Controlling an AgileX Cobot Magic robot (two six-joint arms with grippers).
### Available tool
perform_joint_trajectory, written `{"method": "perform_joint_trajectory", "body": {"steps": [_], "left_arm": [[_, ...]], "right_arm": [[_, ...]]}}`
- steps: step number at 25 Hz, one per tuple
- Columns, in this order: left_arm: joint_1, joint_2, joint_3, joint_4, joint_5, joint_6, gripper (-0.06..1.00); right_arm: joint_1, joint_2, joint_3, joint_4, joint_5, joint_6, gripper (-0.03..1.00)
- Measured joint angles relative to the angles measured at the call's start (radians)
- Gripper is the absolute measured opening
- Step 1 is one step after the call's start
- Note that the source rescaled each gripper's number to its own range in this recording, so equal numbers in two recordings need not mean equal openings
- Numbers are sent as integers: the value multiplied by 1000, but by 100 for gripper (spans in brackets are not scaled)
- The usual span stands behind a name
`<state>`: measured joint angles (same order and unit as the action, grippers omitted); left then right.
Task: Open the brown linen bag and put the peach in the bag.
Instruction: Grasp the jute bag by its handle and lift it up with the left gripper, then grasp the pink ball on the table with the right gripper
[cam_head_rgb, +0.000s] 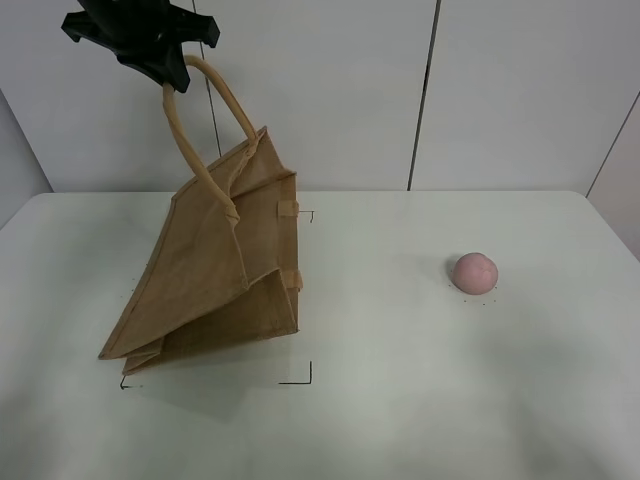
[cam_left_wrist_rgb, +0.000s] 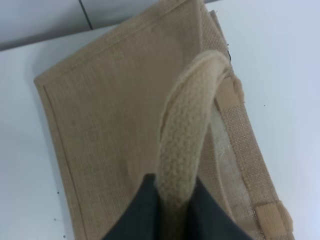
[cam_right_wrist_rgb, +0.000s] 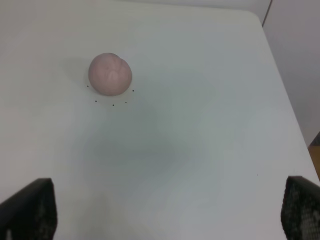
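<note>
The brown linen bag (cam_head_rgb: 215, 270) stands tilted on the white table (cam_head_rgb: 400, 400), at its left. One side panel is pulled up and the mouth is parted a little. My left gripper (cam_head_rgb: 170, 70) is high above the bag, shut on one rolled handle (cam_head_rgb: 200, 120). In the left wrist view the handle (cam_left_wrist_rgb: 187, 135) runs between the dark fingers (cam_left_wrist_rgb: 135, 215) above the bag's panel (cam_left_wrist_rgb: 110, 125). The peach (cam_head_rgb: 474, 272) lies on the table to the right, well apart from the bag. In the right wrist view my right gripper (cam_right_wrist_rgb: 165, 215) is open and empty, short of the peach (cam_right_wrist_rgb: 110, 74).
Black corner marks (cam_head_rgb: 300, 378) on the table frame the bag's spot. Small black dots (cam_right_wrist_rgb: 113, 104) ring the peach. The table's right edge (cam_right_wrist_rgb: 280, 75) runs well away from the peach's side. Grey wall panels stand behind the table.
</note>
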<state>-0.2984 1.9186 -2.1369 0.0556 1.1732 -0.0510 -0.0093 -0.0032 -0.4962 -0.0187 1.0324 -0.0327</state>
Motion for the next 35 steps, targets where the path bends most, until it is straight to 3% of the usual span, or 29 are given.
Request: {"method": "perform_joint_trajectory", "body": {"steps": [10, 28, 35], "left_arm": [[0, -8, 0, 1, 0, 14, 0], [0, -8, 0, 1, 0, 16, 0], [0, -8, 0, 1, 0, 16, 0]], "right_arm": [[0, 60, -49, 0, 1, -4, 100], [0, 1431, -686, 83, -7, -36, 100], [106, 1802, -941, 86, -67, -56, 100]]}}
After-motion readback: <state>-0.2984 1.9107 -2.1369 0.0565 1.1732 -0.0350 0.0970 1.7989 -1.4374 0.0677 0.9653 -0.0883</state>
